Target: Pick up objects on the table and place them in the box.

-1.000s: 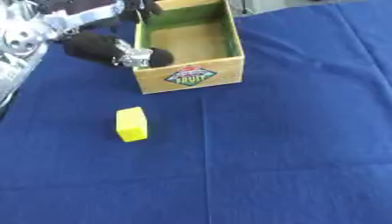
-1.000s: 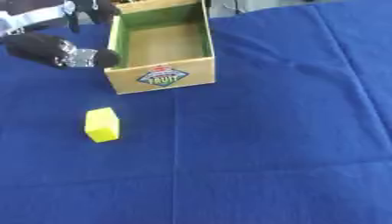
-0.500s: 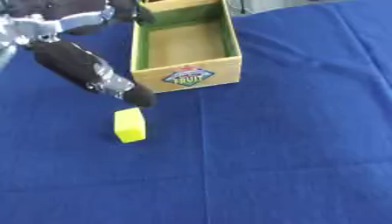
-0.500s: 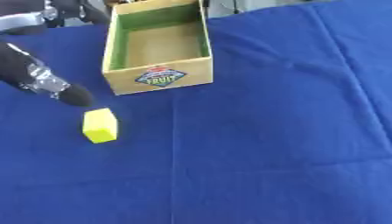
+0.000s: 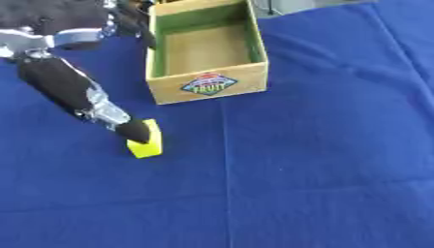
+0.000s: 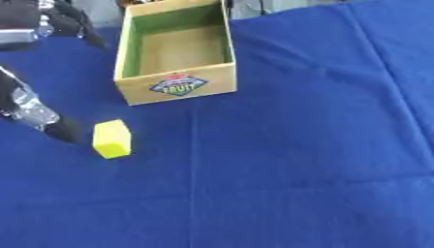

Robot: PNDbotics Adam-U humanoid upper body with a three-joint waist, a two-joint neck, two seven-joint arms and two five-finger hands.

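Box [image 5: 206, 86] sits far-centre on the cloth [image 5: 322, 160], open top up, long axis running near-far, label side facing near. Block [image 6: 112, 139] lies on the cloth near-left of the box, apart from it. Left hand [image 5: 72, 94] comes in from the far-left, left of the box, reaching down toward the near side; its fingertip [image 5: 135, 131] is at the block's left side, right against it in the left eye view, just beside it in the right eye view. Block and hand sit in the left half.
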